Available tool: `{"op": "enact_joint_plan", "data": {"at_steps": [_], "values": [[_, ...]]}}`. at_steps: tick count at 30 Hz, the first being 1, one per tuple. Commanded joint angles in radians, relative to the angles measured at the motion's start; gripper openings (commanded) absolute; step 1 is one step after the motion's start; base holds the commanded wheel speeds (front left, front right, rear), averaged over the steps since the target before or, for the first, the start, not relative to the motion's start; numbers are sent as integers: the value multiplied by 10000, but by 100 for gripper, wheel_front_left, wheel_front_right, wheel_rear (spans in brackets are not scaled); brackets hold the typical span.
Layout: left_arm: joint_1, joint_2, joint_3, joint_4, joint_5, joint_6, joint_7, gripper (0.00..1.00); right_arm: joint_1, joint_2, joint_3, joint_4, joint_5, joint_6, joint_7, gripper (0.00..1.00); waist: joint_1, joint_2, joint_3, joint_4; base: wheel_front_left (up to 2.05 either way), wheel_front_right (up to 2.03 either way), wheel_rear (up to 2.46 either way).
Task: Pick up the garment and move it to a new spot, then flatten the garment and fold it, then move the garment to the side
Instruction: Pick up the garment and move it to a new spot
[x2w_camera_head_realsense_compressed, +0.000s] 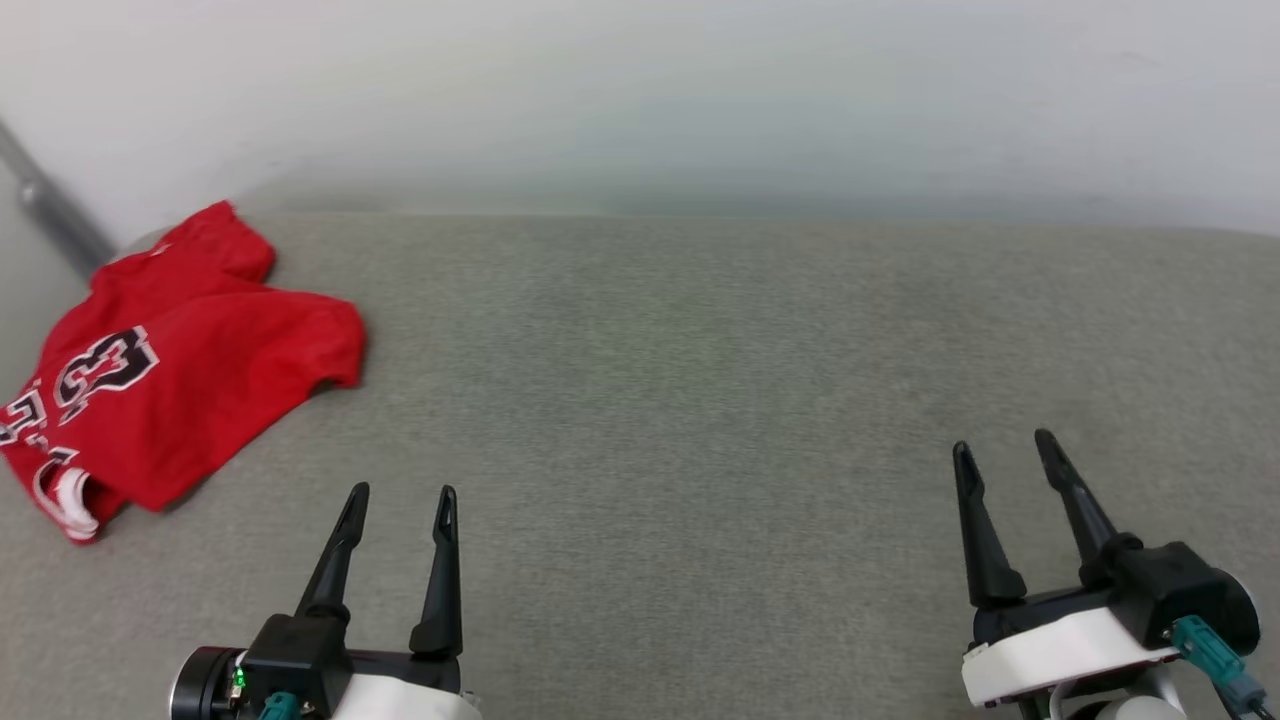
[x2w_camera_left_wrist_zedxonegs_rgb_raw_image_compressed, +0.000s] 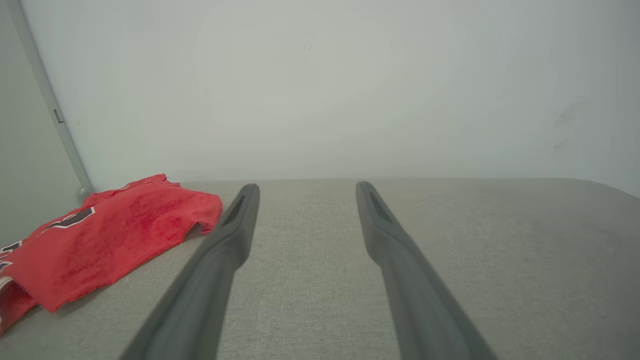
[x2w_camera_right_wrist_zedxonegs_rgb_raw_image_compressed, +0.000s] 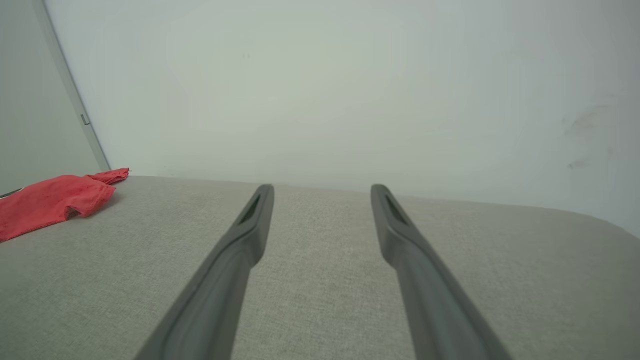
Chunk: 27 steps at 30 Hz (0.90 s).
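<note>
With the garment (x2w_camera_head_realsense_compressed: 190, 370) crumpled at the far left of the grey surface (x2w_camera_head_realsense_compressed: 700, 400), we should bring our left gripper (x2w_camera_head_realsense_compressed: 402, 490), spread wide and empty, onto a raised fold before pinching, our right gripper (x2w_camera_head_realsense_compressed: 1003, 440) hanging equally wide.

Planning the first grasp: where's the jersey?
Head view: the garment lies rumpled at the far left of the grey surface, by the wall corner, ahead and left of the open left gripper.

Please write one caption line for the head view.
Left gripper and right gripper open; red garment lies at far left.
</note>
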Motion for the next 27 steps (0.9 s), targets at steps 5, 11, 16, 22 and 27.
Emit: {"op": "enact_joint_plan", "data": {"at_steps": [5, 11, 16, 22, 27], "values": [[141, -15, 167, -3, 90, -21, -26, 100, 207, 22, 191, 79, 63, -3, -25, 100, 0, 0, -198, 1163, 0, 0, 0], [305, -14, 392, -85, 74, -49, -28, 100, 332, 23, 318, 233, 284, -3, -25, 100, 0, 0, -401, 2166, 0, 0, 0], [487, -18, 511, -291, 156, -62, -26, 100, 375, 20, 501, 317, 349, -5, -25, 100, 0, 0, -523, 2866, 0, 0, 0], [658, -17, 524, -260, 343, -212, -28, 100, 474, 20, 724, 369, 550, -5, -25, 100, 0, 0, -622, 3519, 0, 0, 0], [738, -18, 650, -281, 337, -216, -28, 100, 416, 20, 907, 455, 625, -5, -25, 100, 0, 0, -640, 3778, 0, 0, 0]]}}
